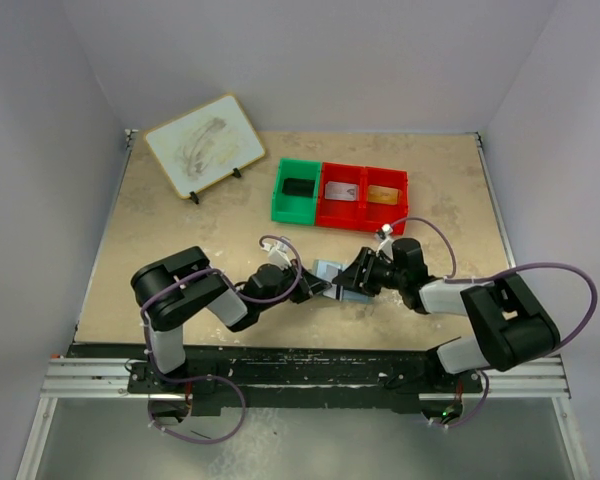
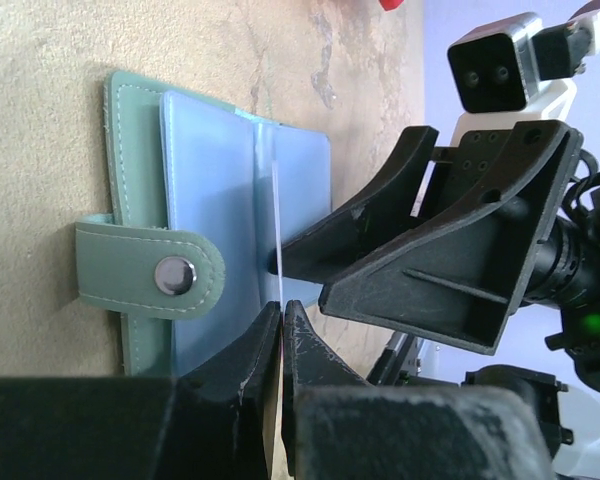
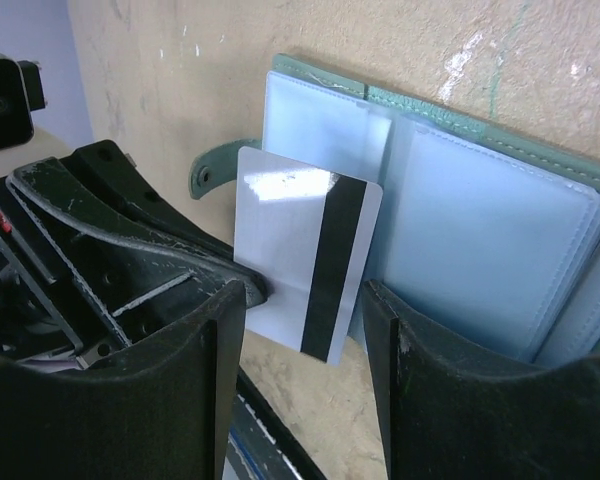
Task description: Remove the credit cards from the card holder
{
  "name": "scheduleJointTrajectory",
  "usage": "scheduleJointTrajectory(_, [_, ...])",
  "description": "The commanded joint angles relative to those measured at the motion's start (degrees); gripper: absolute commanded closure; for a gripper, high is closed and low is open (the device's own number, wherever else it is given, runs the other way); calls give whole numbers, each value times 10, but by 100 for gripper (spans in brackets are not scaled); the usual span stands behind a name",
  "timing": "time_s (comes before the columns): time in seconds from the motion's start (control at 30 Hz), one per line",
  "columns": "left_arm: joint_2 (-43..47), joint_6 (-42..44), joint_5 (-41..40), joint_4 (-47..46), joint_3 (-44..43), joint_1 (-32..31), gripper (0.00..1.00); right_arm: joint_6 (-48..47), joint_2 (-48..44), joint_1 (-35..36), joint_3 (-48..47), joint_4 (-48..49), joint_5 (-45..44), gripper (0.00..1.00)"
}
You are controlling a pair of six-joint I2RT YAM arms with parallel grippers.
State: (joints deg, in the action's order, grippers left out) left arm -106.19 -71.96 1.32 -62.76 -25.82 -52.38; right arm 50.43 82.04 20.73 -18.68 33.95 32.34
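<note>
Left gripper (image 2: 282, 312) clamps a credit card (image 3: 290, 230), long edge vertical in the right wrist view, over the open card holder (image 3: 480, 230); right gripper (image 3: 305, 295) fingers stand parted.

This looks like a robot lab. Plain white walls (image 1: 310, 60) box in a small desk (image 1: 150, 240) at 9, 12 and 3 o'clock. The left arm (image 1: 185, 295) and right arm (image 1: 495, 325), with purple wires (image 1: 550, 265), are bolted to a metal rail (image 1: 85, 378) at 6 o'clock.
</note>
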Motion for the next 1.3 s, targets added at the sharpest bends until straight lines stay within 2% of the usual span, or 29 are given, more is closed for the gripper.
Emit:
scheduleJointTrajectory(0.0, [7,-16,-14,-53,6,2,100,25,-19,0,11,13,-23,46])
scheduleJointTrajectory(0.07, [10,-22,-24,-52,11,2,100,31,-21,0,14,12,-30,46])
scheduleJointTrajectory(0.3, [-12,-46,-14,-107,11,2,100,73,-15,0,47,99,-3,47])
scheduleJointTrajectory(0.43, [-24,-57,-12,-136,15,1,100,81,-20,0,44,105,-1,49])
scheduleJointTrajectory(0.7, [-23,-62,-9,-158,21,1,100,117,-38,0,56,162,33,58])
scheduleJointTrajectory(0.97, [-9,-68,-2,-173,26,-1,100,118,-100,0,47,102,13,68])
scheduleJointTrajectory(1.07, [5,-65,-3,-166,26,-2,100,119,-118,0,45,93,11,76])
scheduleJointTrajectory(1.27, [35,-57,3,-162,26,-8,100,131,-146,-1,51,110,11,75])
